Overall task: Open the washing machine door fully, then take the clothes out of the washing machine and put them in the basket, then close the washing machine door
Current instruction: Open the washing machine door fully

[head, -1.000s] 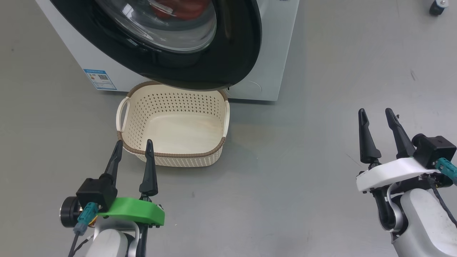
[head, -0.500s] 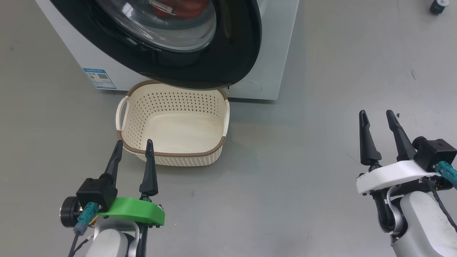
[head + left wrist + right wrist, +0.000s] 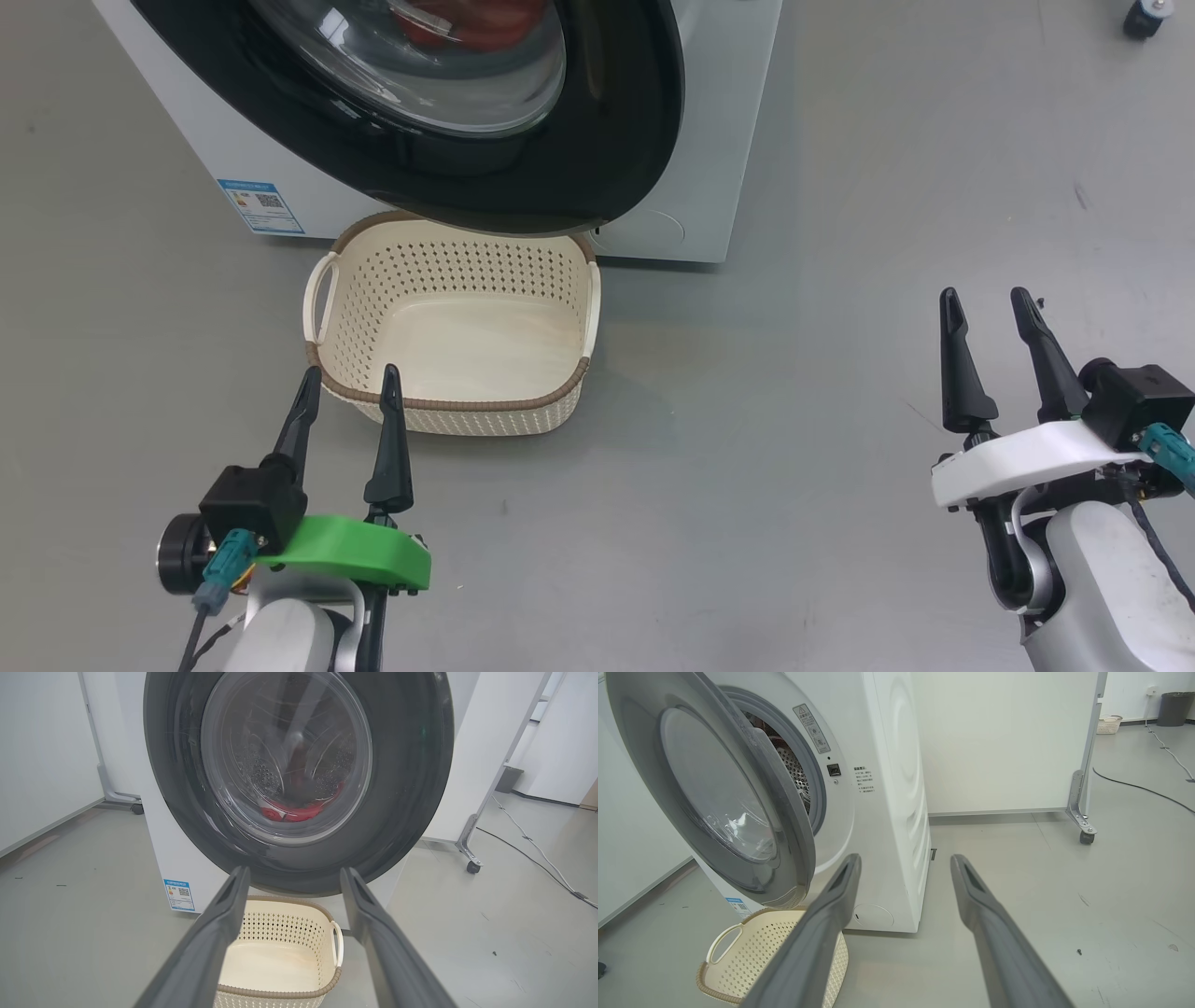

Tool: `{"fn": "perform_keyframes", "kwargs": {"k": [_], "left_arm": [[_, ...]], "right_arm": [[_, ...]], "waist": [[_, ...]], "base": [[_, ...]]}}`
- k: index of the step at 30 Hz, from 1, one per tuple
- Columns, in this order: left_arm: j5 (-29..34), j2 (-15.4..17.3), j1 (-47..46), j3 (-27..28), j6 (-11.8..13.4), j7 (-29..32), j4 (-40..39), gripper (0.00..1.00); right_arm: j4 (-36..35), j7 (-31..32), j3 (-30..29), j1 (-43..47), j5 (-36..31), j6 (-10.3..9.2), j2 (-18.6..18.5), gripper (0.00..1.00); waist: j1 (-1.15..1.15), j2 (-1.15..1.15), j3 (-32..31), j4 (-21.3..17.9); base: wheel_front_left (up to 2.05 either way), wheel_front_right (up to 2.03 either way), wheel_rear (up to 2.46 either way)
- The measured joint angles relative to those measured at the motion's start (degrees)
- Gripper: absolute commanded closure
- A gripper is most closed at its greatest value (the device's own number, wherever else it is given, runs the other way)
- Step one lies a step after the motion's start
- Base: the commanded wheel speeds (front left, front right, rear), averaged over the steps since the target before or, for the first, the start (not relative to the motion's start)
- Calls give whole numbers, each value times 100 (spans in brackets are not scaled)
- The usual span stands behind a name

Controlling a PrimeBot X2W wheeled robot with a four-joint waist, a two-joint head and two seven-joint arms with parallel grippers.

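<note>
Both left fingers (image 3: 392,448) and right fingers (image 3: 957,373) are spread wide and hold nothing. They are held well above the floor (image 3: 794,467), well short of the machine. The left pair points over the near rim of the basket (image 3: 467,405), which is empty and sits on the floor under the lower edge of the washing machine door (image 3: 607,140).

That door stands only part-way open from the washing machine (image 3: 728,140), and the red clothes (image 3: 292,812) lie in the drum behind its glass. So the first step looks unfinished. The next move probably calls for the right arm, which is nearer the door's free edge, to reach in behind the rim. It would then swing the door wide without knocking the basket.
</note>
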Motion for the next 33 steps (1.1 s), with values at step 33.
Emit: {"fn": "perform_keyframes", "kwargs": {"k": [33], "left_arm": [[0,0,1,-163,0,0,1,0]], "right_arm": [[-31,1,-135,91,-162,122,102,0]], "waist": [[0,0,15,30]], "base": [[0,0,0]]}}
